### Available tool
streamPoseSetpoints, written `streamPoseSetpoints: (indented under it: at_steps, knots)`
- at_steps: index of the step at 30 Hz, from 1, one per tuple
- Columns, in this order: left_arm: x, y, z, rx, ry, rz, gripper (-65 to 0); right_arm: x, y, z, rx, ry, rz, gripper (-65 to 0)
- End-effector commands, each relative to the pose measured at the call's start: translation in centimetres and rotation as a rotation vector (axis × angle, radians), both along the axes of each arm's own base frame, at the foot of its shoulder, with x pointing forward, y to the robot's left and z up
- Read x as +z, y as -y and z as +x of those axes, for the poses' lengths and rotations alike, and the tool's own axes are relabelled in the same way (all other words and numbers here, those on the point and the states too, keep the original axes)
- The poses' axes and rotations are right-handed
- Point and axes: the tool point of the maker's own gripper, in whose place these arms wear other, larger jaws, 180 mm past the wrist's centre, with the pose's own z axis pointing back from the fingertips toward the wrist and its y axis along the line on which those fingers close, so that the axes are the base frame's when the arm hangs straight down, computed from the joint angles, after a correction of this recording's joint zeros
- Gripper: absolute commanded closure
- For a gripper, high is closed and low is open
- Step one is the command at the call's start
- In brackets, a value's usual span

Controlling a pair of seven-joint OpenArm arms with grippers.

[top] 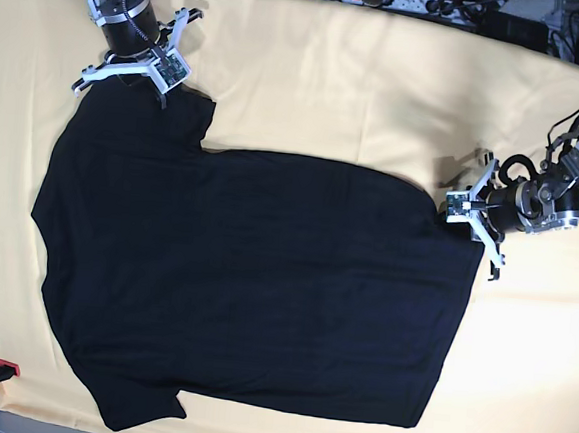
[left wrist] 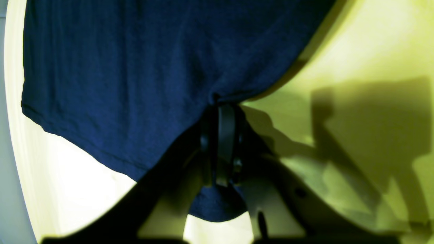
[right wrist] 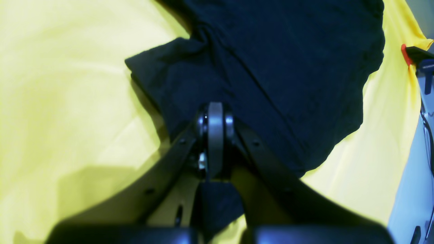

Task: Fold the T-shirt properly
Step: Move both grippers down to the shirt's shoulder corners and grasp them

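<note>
While the T-shirt (top: 244,283) lies flat, left claw (top: 458,206) and right claw (top: 165,91) each pinch its edge closed

Evenly lit from above in the base view, bending at the edges. Both wrist views soft and oversaturated, tinting the table cloth (left wrist: 356,51) acid yellow, glaring white at lower left in the left wrist view. Hard arm shadows falling across the cloth there.
</note>
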Motion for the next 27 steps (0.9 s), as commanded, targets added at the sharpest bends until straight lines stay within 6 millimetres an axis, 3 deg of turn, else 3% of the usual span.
streamPoseSetpoints:
  at_steps: [1,3,7,8,10,16,18,21,22,27]
  knots:
    - [0.0,-1.7,0.3,0.021,0.001,0.065,0.0,0.3,-0.1,0.0,0.022,0.004,-0.012,0.0]
    - [0.1,-1.7,0.3,0.029,-0.004,0.055,0.0,-0.5,-0.3,-0.7,0.059,-0.044,-0.032,-0.7]
    - [0.1,-1.6,0.2,0.030,-0.006,0.051,0.0,-2.5,-0.2,-1.9,0.095,-0.120,-0.042,-31.2]
    - [0.1,-1.6,0.2,0.031,-0.006,0.051,0.0,-3.0,0.1,-2.1,0.094,-0.137,-0.048,-36.6]
    - [0.1,-1.7,0.2,0.031,-0.006,0.053,0.0,-4.2,0.7,-2.5,0.082,-0.166,-0.063,-39.4]
    - [0.1,-1.7,0.2,0.031,-0.006,0.052,0.0,-6.0,3.3,-1.5,0.014,-0.159,-0.149,-37.5]
    - [0.1,-1.8,0.2,0.031,-0.006,0.053,0.0,-5.8,3.4,-1.0,0.008,-0.144,-0.153,-28.3]
    - [0.4,-1.6,0.1,0.022,-0.002,0.051,0.0,-5.4,3.5,-0.7,-0.001,-0.128,-0.157,-3.2]
    - [0.6,-1.5,0.1,0.015,0.000,0.052,0.0,-5.1,3.7,-0.5,-0.004,-0.114,-0.177,0.0]
    - [3.0,-0.6,-1.9,-0.051,-0.031,0.025,0.0,-2.3,5.4,0.3,-0.025,-0.067,-0.266,0.0]
